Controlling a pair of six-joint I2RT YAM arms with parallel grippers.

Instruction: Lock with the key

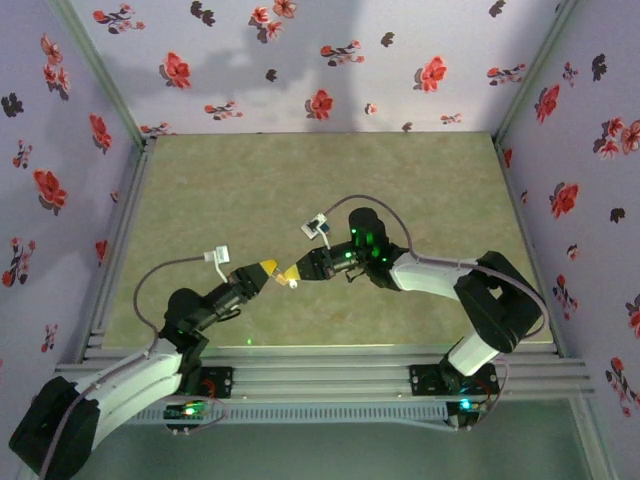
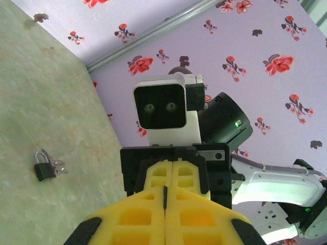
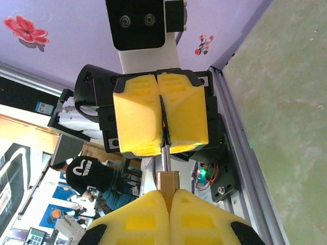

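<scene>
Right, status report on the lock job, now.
Left gripper and right gripper both shut, tip to tip. Padlock lying on the mat, clear of both. Small tan piece on a metal shaft between the tips; nothing in the way.

Open mat [image 1: 250, 190] all round, walls [image 1: 300, 60] on three sides, left fingers [image 1: 266, 269] close opposite right fingers [image 1: 291, 272] midway.

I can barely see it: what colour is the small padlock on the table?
Black body, silvery shackle; the small padlock shows best in the left wrist view.
</scene>
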